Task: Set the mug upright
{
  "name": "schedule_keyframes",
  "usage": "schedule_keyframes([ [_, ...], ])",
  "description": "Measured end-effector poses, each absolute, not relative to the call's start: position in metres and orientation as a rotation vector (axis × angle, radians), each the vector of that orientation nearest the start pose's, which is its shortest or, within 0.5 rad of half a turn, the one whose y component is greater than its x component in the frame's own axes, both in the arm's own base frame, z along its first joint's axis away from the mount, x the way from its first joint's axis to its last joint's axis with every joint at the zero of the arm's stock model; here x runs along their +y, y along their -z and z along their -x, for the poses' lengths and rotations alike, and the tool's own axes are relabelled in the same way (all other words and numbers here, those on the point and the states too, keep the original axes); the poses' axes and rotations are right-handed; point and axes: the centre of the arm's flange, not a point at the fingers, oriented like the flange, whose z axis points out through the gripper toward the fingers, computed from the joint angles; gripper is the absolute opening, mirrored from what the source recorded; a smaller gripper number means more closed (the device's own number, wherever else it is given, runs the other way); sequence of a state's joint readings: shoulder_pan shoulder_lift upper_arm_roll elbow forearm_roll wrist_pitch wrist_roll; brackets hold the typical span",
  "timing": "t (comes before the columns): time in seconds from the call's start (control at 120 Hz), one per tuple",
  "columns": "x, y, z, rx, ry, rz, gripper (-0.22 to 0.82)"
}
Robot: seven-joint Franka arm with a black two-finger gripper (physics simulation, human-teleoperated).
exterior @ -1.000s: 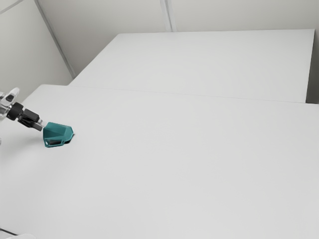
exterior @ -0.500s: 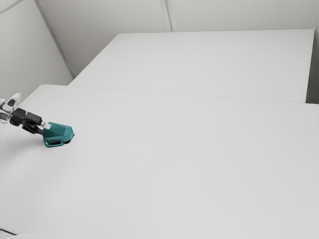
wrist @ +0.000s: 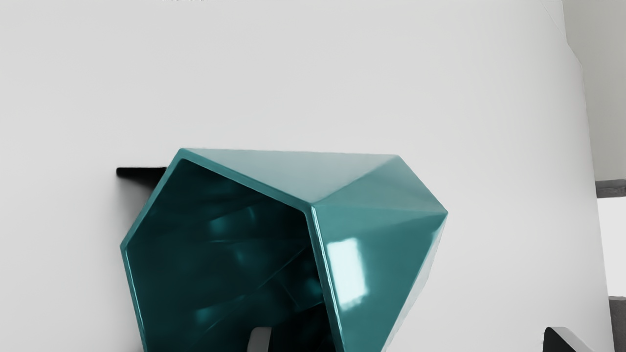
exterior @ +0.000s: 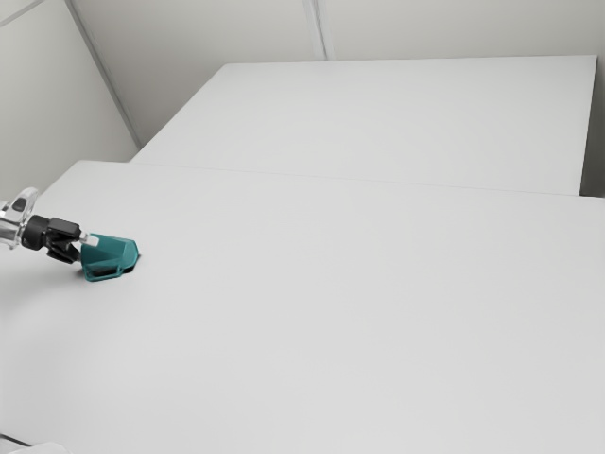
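White table point(exterior: 331, 312); tipped mug point(wrist: 288, 244) partly cut off in wrist view; 2 fingers point(exterior: 89, 240) wide apart, holding nothing.

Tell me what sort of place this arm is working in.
Probably a plain lab or workroom, rendered in simulation: a broad white table, bare pale walls, and a robot arm at a mug.

The exterior view's left edge cuts off the arm point(exterior: 11, 225), and whether the pincer point(exterior: 83, 249) touches the mug point(exterior: 115, 250) is too small to tell there. The desk point(exterior: 331, 331) and a pale thing point(exterior: 45, 448) at the near left are cut off too. The wrist view crops part of the mug and all but the fingertips point(wrist: 260, 340); darkness hides the mug's depths.
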State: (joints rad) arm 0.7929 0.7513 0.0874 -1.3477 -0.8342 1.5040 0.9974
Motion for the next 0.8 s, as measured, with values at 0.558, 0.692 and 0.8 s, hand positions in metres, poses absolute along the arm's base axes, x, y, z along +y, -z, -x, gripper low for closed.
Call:
schedule_keyframes([
  [0.558,0.4591,-0.2682,-0.5035,0.13,-0.346,-2.176,0.47],
  [0.692,0.4587,-0.2684,-0.5041,0.131,-0.348,-2.175,0.38],
  [0.8,0.4587,-0.2684,-0.5042,0.132,-0.348,-2.174,0.31],
])
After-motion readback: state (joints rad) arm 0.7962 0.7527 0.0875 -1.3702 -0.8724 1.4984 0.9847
